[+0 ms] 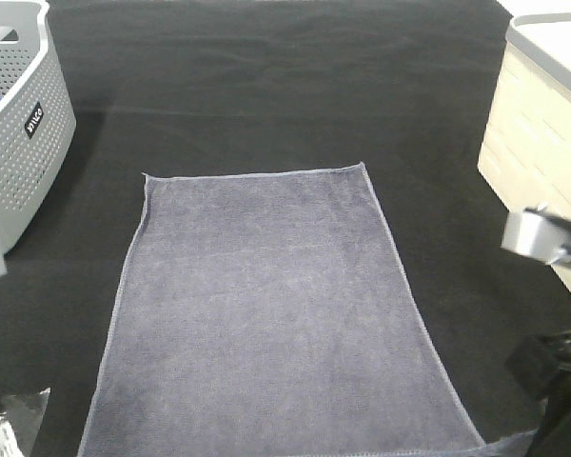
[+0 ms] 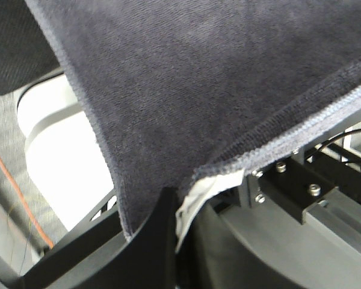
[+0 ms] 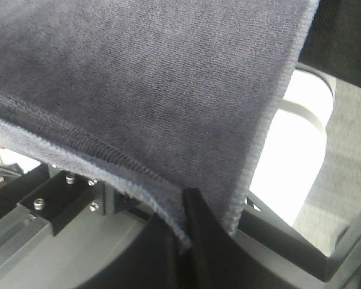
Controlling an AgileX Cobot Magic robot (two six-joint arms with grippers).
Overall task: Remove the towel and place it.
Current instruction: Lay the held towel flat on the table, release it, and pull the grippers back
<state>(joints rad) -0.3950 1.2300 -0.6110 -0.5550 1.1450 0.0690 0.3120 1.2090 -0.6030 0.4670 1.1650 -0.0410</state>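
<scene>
Towel [image 1: 266, 305] near corners clamped — one in left hand [image 2: 175, 212], one in right hand [image 3: 188, 208]; rest flat.

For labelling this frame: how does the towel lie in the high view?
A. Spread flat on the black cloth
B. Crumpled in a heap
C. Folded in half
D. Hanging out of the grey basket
A: the towel lies open as one flat rectangle on the black cloth, apart from the grey basket at the left.
</scene>
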